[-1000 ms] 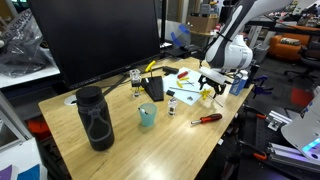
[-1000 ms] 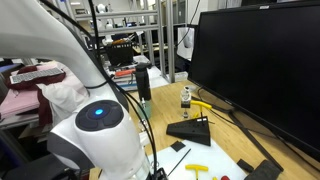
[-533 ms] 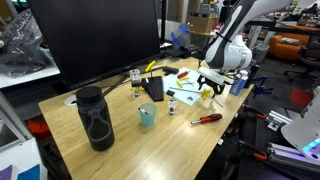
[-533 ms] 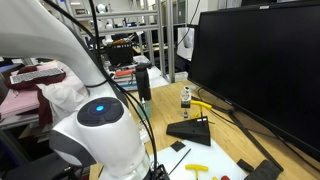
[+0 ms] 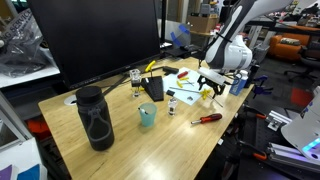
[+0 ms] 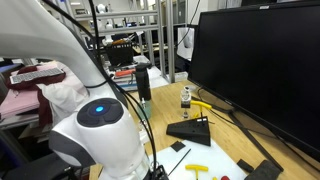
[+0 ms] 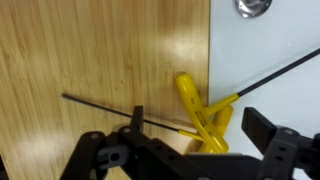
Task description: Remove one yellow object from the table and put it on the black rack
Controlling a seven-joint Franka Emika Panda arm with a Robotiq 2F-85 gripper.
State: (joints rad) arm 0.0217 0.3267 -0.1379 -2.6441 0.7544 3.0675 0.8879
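Loosely, the spread gripper (image 7: 190, 157) frames the yellow object (image 7: 204, 116).

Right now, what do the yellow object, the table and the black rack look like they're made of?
Yellow object: likely plastic, glossy and evenly coloured, fixed to a thin dark shaft that is probably metal.
Table: light wood or wood-look laminate, with visible grain and a smooth sheen.
Black rack: matte black, plastic or painted metal; too small to tell which.
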